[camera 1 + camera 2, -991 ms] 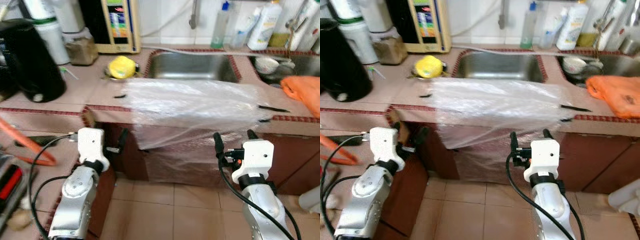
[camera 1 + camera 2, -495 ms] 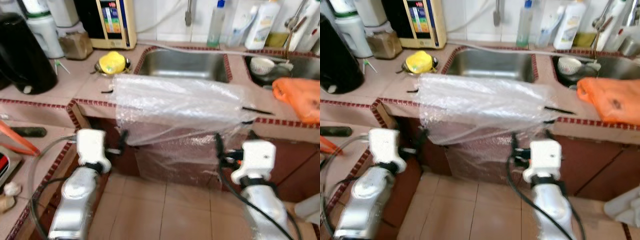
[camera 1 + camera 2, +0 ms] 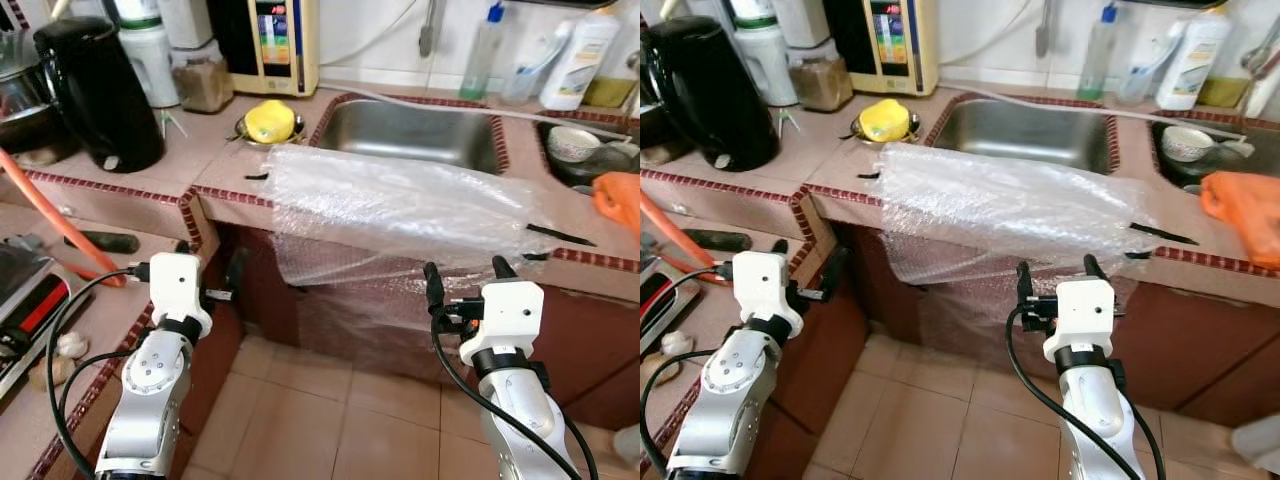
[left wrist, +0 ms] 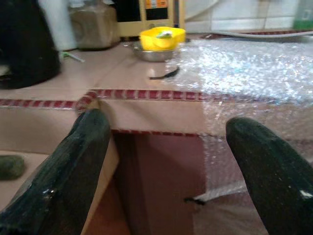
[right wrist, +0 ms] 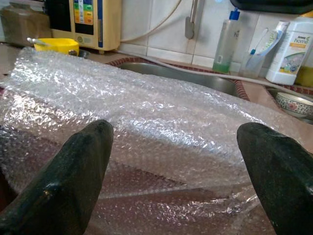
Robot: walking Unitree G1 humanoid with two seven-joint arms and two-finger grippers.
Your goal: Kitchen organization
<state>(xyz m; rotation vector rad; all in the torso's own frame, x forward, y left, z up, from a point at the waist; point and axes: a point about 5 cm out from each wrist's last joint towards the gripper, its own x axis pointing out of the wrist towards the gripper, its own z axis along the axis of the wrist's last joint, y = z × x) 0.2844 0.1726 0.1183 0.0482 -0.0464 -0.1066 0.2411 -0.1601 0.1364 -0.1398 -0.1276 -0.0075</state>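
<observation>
- Your right hand (image 3: 462, 283) stands nearest, higher than the counter's front edge, fingers apart and holding nothing; its wrist view looks straight onto the bubble wrap (image 3: 400, 205).
- Your left hand (image 3: 208, 268) is likewise spread and empty, level with the front edge near the inner corner of the counter (image 3: 215, 150).
- The bubble wrap lies on the counter in front of the sink (image 3: 415, 130), its long axis running along the front edge, left to right. Its near part hangs over that edge and down the cabinet face.
- Risk, in my judgement: the sheet is light and slack. If you pinch only the hanging flap, the rest may slide off the counter onto the floor.
- Risk: small dark strips (image 3: 557, 234) sit at the sheet's ends, possibly tape; I cannot tell. If they hold, a pull could tear the wrap.
- Risk: the yellow item in a dish (image 3: 270, 120) sits just beyond the left end, and a dragged sheet could sweep it.
- Further back, the black kettle (image 3: 95, 90) and bottles (image 3: 482, 60) stand well apart.
</observation>
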